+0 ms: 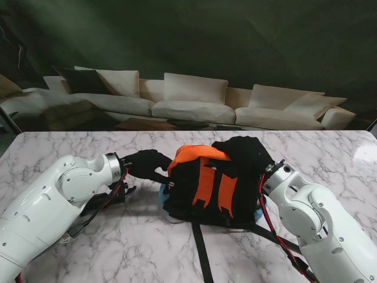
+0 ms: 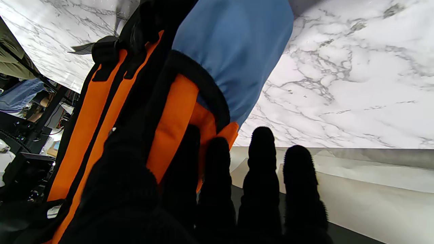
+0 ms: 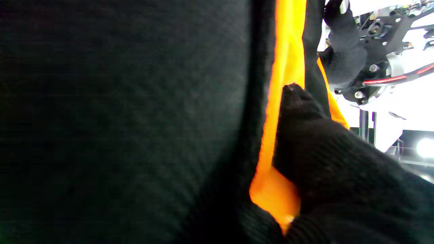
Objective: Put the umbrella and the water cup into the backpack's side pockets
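The orange and black backpack (image 1: 203, 187) lies in the middle of the marble table (image 1: 138, 250). My left hand (image 1: 144, 165) presses on its left side. In the left wrist view my left hand (image 2: 190, 189) has thumb and first fingers closed on an orange piece (image 2: 176, 115) that goes into the black-rimmed mouth of the blue side pocket (image 2: 237, 51); two fingers stick out free. I cannot tell whether that piece is the umbrella. My right hand (image 1: 244, 152) grips the backpack's top right corner, thumb (image 3: 305, 135) against orange fabric (image 3: 288, 51). No water cup shows.
A black strap (image 1: 201, 253) trails from the backpack toward me. A second strap runs under my right arm (image 1: 321, 230). A pale sofa (image 1: 188, 103) stands beyond the table's far edge. Blue fabric (image 1: 163, 193) shows at the backpack's left side.
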